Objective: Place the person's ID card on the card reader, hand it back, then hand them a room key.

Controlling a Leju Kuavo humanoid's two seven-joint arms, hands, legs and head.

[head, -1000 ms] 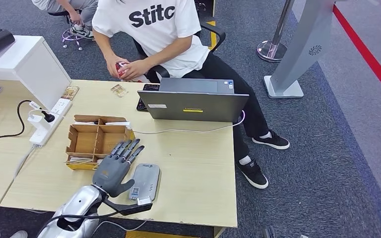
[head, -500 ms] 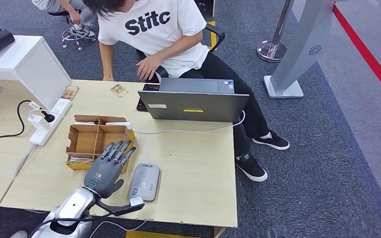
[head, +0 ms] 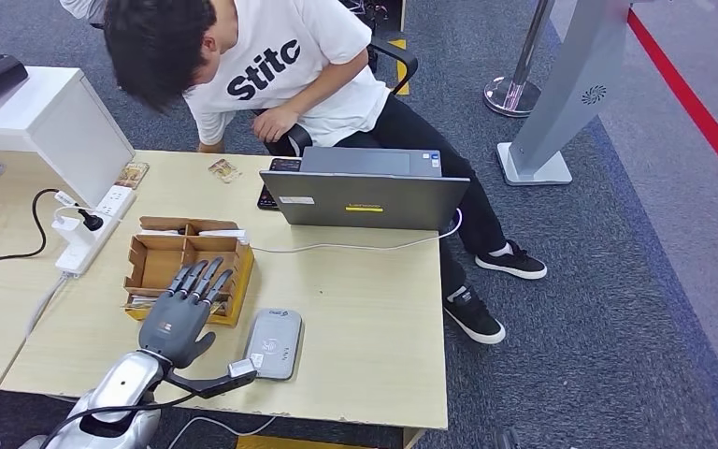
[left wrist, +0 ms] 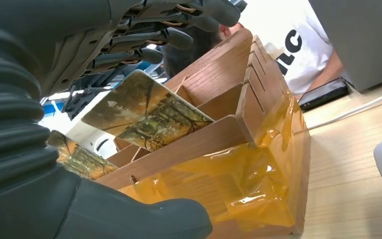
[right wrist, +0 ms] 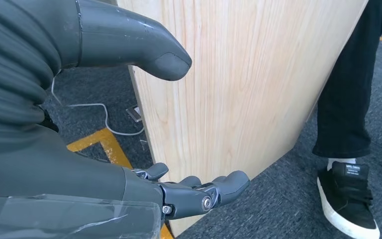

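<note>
My left hand (head: 182,313) hovers over the near right corner of the wooden divided box (head: 154,267), fingers spread and holding nothing. In the left wrist view its fingers (left wrist: 179,37) reach above a card with a forest picture (left wrist: 146,112) that leans in a compartment of the box (left wrist: 258,139). The grey card reader (head: 274,343) lies flat on the table just right of the hand, with nothing on it. My right hand (right wrist: 54,149) hangs beside the table's wooden side panel (right wrist: 238,84), fingers loosely apart and empty. The person (head: 280,65) bends forward behind the table.
A closed-angle grey laptop (head: 365,192) stands at the table's far side with a white cable (head: 355,246) running from it. A white power strip (head: 89,234) lies left of the box. Two small cards (head: 134,175) (head: 224,170) lie near the far edge.
My left hand has drawn a little left, its fingers still over the box. The person has leaned forward and down, the head now in view; the red thing in their hands is gone from sight.
</note>
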